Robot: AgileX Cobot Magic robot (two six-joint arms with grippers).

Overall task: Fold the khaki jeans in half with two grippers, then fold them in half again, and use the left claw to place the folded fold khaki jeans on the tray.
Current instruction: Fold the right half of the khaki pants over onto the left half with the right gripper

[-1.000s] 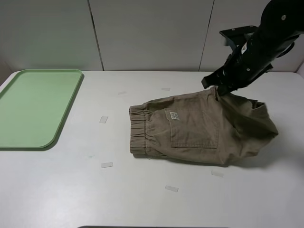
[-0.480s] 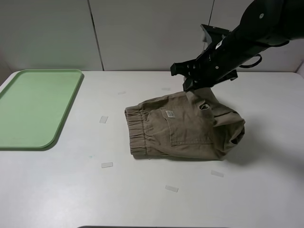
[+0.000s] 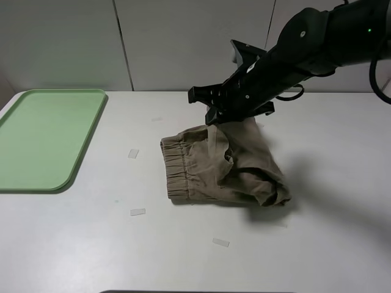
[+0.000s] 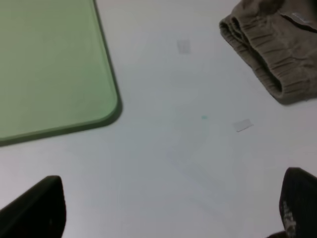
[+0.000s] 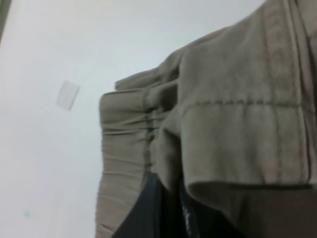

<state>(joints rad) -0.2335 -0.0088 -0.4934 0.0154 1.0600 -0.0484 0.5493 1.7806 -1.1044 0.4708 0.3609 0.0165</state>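
The khaki jeans point(image 3: 214, 174) lie in the middle of the white table, with the gathered waistband point(image 3: 176, 168) at their left. My right gripper point(image 3: 215, 119) is shut on the leg end and holds it lifted above the waistband side, so the cloth drapes down in a loose fold. In the right wrist view the khaki jeans point(image 5: 237, 114) cover the middle and right of the picture, with a dark finger point(image 5: 146, 213) against the cloth. My left gripper point(image 4: 168, 210) is open over bare table and holds nothing; its fingers point(image 4: 39, 208) stand wide apart. The mint-green tray point(image 3: 43, 137) lies empty at the far left.
Small clear tape pieces lie on the table point(image 3: 91, 250), one point(image 3: 133, 153) left of the waistband, one point(image 3: 138, 212) in front of it and one point(image 3: 220, 242) nearer the front edge. Pale wall panels close the back. The left arm is outside the high view.
My right arm has swept left with the leg end, pulling the right half of the jeans up and over towards the waistband. The left gripper stayed open.
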